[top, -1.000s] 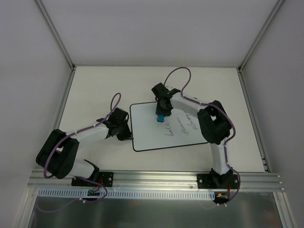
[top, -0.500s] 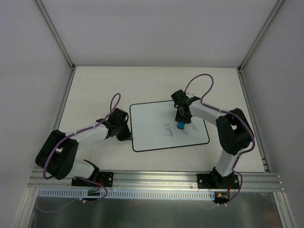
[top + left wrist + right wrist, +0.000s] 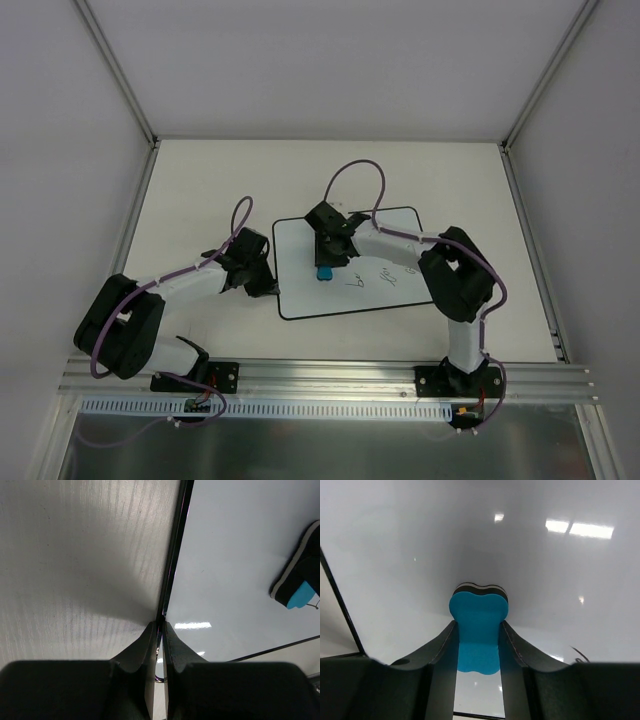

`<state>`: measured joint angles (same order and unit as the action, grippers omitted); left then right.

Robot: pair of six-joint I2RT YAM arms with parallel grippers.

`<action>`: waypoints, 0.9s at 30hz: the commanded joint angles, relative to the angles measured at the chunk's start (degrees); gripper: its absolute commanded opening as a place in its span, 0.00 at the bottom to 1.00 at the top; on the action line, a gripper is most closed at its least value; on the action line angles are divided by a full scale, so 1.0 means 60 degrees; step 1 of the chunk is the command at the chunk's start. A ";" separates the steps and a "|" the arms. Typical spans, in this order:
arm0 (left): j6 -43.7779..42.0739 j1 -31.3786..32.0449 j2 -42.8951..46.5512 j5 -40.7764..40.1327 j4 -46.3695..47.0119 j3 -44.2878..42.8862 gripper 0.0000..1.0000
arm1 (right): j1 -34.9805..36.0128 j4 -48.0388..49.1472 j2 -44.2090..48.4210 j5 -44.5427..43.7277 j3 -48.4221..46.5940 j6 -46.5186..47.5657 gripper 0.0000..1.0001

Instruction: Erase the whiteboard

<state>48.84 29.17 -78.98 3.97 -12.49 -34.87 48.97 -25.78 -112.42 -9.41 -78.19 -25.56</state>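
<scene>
The whiteboard (image 3: 310, 290) lies flat mid-table, with faint black handwriting (image 3: 385, 277) left on its right half. My right gripper (image 3: 326, 262) is shut on the blue eraser (image 3: 325, 271) and presses it on the board's left-middle part; in the right wrist view the eraser (image 3: 478, 617) sits between the fingers on the white surface (image 3: 410, 545). My left gripper (image 3: 268, 287) is shut on the board's left black edge (image 3: 172, 555), near its front left corner. The eraser also shows in the left wrist view (image 3: 300, 596).
The table (image 3: 200, 190) is pale and walled by white panels. A metal rail (image 3: 330, 378) runs along the near edge with both arm bases. Purple cables loop above each arm.
My right gripper swept the eraser right across the writing, then back left to the board's left-middle. Much of the handwriting has gone. The left gripper and board have held still.
</scene>
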 commanded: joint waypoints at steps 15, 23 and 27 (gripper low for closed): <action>-0.0332 -0.0320 -0.0123 -0.0588 -0.0936 0.0304 0.00 | -0.1967 -0.0451 0.3109 -0.1188 0.4567 -0.0971 0.00; -0.0362 -0.0349 -0.0050 -0.0603 -0.0936 0.0348 0.00 | 0.0245 0.0239 0.0460 0.0906 0.1758 -0.0691 0.00; -0.0406 -0.0466 0.0053 -0.0603 -0.0950 0.0451 0.00 | 0.0949 0.0224 -0.0291 0.1465 0.0904 -0.0720 0.00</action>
<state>48.21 27.49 -78.32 3.90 -13.17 -34.70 51.55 -23.66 -108.64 -10.37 -72.38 -29.08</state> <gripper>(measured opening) 0.054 0.364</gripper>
